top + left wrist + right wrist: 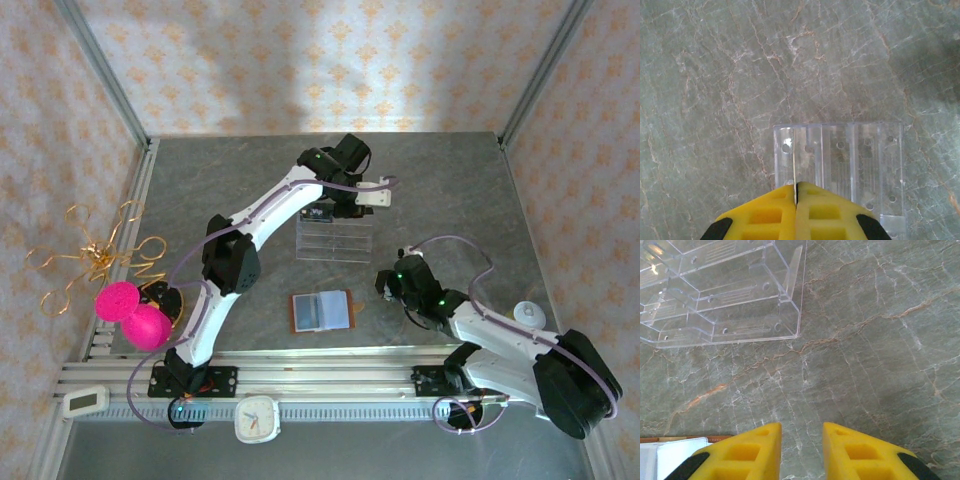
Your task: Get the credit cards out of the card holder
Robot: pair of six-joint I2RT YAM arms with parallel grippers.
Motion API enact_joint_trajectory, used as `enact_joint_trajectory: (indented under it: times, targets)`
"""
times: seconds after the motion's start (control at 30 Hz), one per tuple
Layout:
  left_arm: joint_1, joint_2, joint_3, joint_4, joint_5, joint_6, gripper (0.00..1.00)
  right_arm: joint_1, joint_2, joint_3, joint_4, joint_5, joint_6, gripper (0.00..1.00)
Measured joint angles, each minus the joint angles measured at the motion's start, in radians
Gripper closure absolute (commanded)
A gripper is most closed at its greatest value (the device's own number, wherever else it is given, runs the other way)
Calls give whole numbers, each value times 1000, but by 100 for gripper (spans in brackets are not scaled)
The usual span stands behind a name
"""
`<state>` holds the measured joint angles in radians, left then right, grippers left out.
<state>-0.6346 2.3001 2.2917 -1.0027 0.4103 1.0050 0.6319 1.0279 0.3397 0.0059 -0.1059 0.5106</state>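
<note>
The card holder lies open and flat on the worktop, near the arms' bases. It has a brown rim around a pale whitish-blue inside. The right wrist view cuts it off to one corner. A credit card appears edge-on as a thin line over the clear rack, its colour hard to tell. The left jaws are clenched on it. The right jaws stand partly apart, empty, above bare worktop.

white arms, black joints, yellow fingers.
</note>
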Motion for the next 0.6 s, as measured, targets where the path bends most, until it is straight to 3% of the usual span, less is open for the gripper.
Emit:
enact_joint_trajectory:
  times: [0.6]
  targets:
    - [6,0,-29,29,-25,0,100,-1,12,0,18,-8,-8,74]
